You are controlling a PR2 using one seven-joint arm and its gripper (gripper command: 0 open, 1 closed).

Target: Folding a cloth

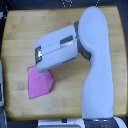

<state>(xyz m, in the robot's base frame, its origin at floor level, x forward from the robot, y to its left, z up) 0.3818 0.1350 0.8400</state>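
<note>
A plain pink cloth [40, 83] lies flat on the wooden tabletop [20, 35], toward the exterior view's lower left. Its upper edge runs under the end of my white arm. The arm's forearm [57, 47] stretches from the right toward the left and ends right above the cloth's top edge. My gripper is hidden beneath that wrist housing, so its fingers do not show. Whether it touches or holds the cloth cannot be told.
The white upper arm and shoulder [97, 65] cover the right part of the table. A white object [1, 82] stands at the left edge. The robot's base [80, 122] shows along the bottom edge.
</note>
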